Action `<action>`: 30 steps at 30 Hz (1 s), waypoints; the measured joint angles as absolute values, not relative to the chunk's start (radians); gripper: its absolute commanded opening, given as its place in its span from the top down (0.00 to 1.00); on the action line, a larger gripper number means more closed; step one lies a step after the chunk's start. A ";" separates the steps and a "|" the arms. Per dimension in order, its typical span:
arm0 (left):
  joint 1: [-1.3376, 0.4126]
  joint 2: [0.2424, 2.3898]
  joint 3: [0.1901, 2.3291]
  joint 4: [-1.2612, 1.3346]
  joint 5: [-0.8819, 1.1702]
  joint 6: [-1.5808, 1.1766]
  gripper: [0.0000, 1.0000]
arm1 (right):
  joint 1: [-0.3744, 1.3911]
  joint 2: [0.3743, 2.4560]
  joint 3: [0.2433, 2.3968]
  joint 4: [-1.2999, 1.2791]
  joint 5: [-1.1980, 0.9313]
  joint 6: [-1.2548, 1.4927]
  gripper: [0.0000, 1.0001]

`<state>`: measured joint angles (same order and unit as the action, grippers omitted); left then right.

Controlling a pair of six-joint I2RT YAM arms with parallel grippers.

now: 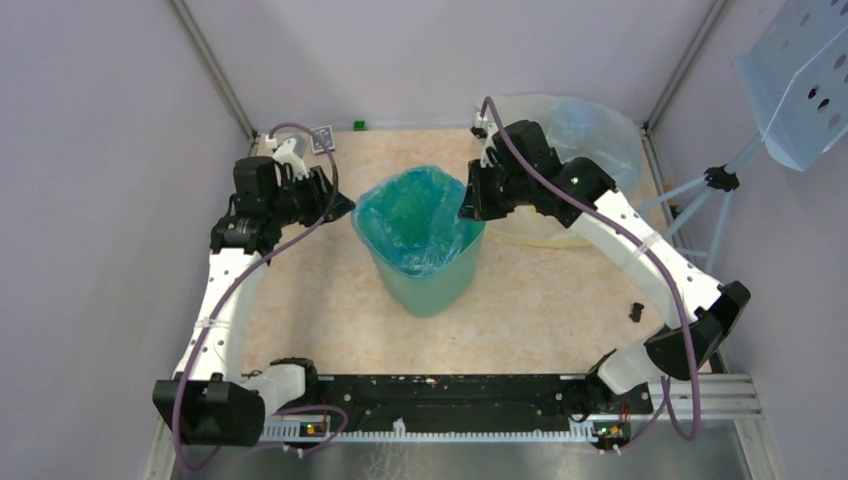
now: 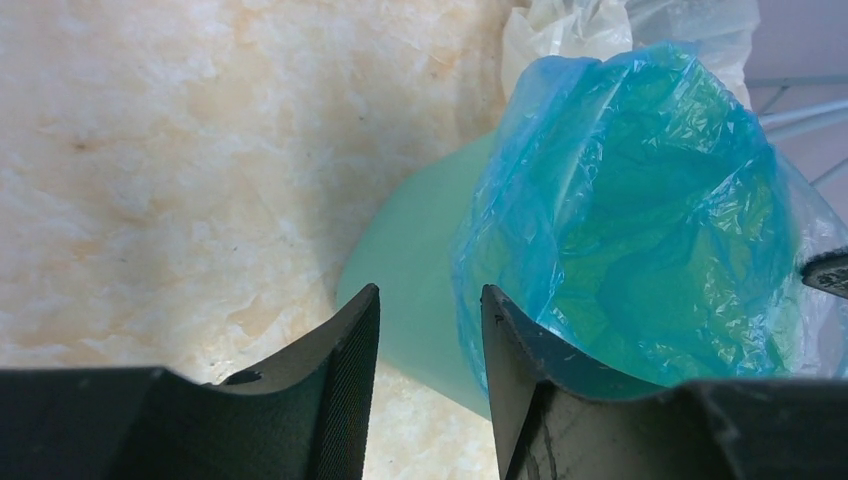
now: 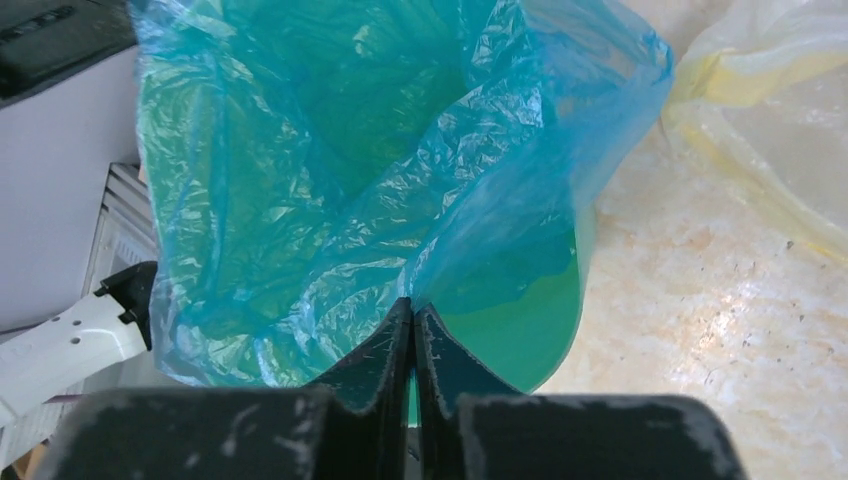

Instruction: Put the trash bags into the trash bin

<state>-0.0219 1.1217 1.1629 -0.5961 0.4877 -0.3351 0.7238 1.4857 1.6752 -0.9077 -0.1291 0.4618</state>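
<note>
The left claw [image 2: 430, 295] hangs released just beside the green trash bin [image 1: 432, 285], probably waiting to take the bag's rim. The light blue trash bag [image 1: 410, 225] sits opened inside the bin, on the tabletop [image 1: 540, 310]. The right claw [image 3: 412, 308] is clenched, seemingly pinching that bag's edge to spread it. A pale yellowish trash bag [image 1: 600, 140] lies beyond, partly hidden by the right arm [image 1: 620, 225].
</note>
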 measured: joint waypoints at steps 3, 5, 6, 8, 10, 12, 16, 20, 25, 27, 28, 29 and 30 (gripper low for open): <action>-0.014 1.122 1.131 -0.567 0.527 -0.355 0.54 | 0.724 1.462 1.675 -0.906 -0.130 0.465 1.00; -0.012 1.122 1.110 -0.545 0.554 -0.370 0.57 | 0.724 1.443 1.668 -0.902 -0.128 0.464 1.00; -0.003 1.122 1.098 -0.535 0.567 -0.378 0.59 | 0.724 1.431 1.658 -0.900 -0.126 0.464 1.00; 0.009 1.121 1.076 -0.514 0.591 -0.396 0.64 | 0.724 1.400 1.626 -0.896 -0.120 0.464 1.00; 0.016 1.122 1.053 -0.492 0.615 -0.414 0.70 | 0.724 1.363 1.586 -0.892 -0.106 0.464 1.00; 0.019 1.122 1.035 -0.469 0.638 -0.429 0.76 | 0.720 1.327 1.551 -0.888 -0.094 0.464 1.00; 0.019 1.123 1.018 -0.447 0.670 -0.443 0.82 | 0.709 1.265 1.494 -0.880 -0.071 0.464 1.00; 0.019 1.131 1.002 -0.417 0.710 -0.446 0.84 | 0.699 1.215 1.429 -0.868 -0.061 0.464 1.00; 0.019 1.141 0.971 -0.402 0.737 -0.444 0.85 | 0.698 1.191 1.331 -0.845 -0.069 0.467 1.00; 0.020 1.141 0.954 -0.399 0.741 -0.442 0.85 | 0.698 1.190 1.284 -0.823 -0.080 0.473 1.00; 0.020 1.141 0.944 -0.397 0.742 -0.442 0.85 | 0.698 1.188 1.257 -0.807 -0.088 0.476 1.00; 0.020 1.141 0.936 -0.396 0.744 -0.442 0.85 | 0.697 1.185 1.232 -0.792 -0.097 0.480 1.00; 0.020 1.141 0.926 -0.395 0.744 -0.440 0.85 | 0.697 1.180 1.200 -0.768 -0.110 0.484 1.00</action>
